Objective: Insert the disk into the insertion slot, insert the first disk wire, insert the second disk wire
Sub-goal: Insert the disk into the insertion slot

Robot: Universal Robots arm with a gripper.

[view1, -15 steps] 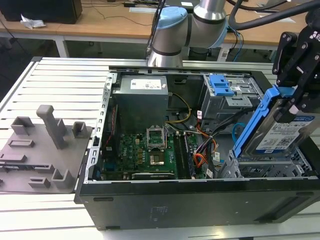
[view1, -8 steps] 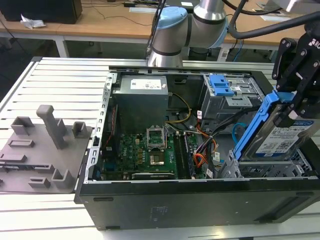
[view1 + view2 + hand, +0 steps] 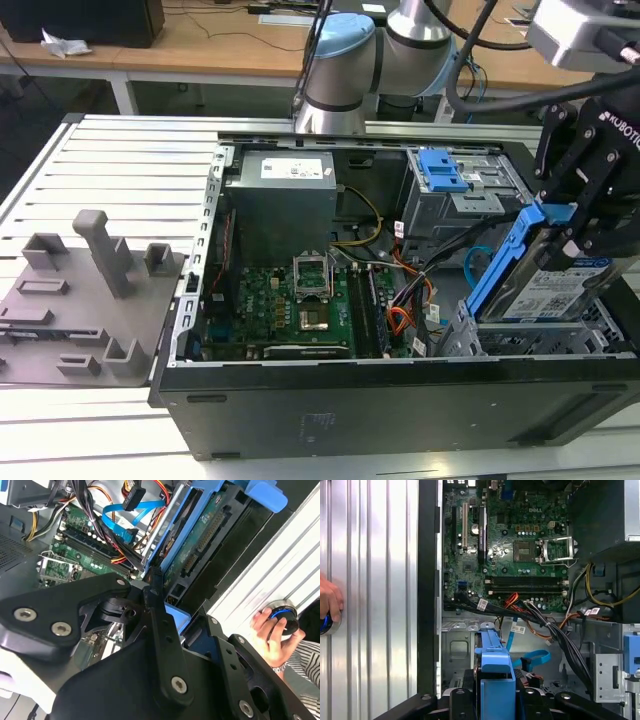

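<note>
Firmly, black angular fingers (image 3: 597,228) clamp the flat silver, blue-framed disk (image 3: 555,290), tilted above the perforated insertion slot (image 3: 465,338).

This is looking like a robotics lab: an open black computer tower (image 3: 400,400) is lying on a ribbed silver aluminium bench (image 3: 120,160), a grey plastic fixture plate (image 3: 60,320) is sitting beside it, and wooden desks (image 3: 200,45) are standing behind.

Disk (image 3: 556,287): silver drive with a white label in a blue carrier, low at the exterior view's right. It is tilted steeply on edge and gripped by the hand (image 3: 568,228), with its lower edge at the slot (image 3: 462,338), a low perforated silver cage. Second wire (image 3: 474,262): flat light-blue cable, looping just beside the disk on the exterior view's left.
</note>
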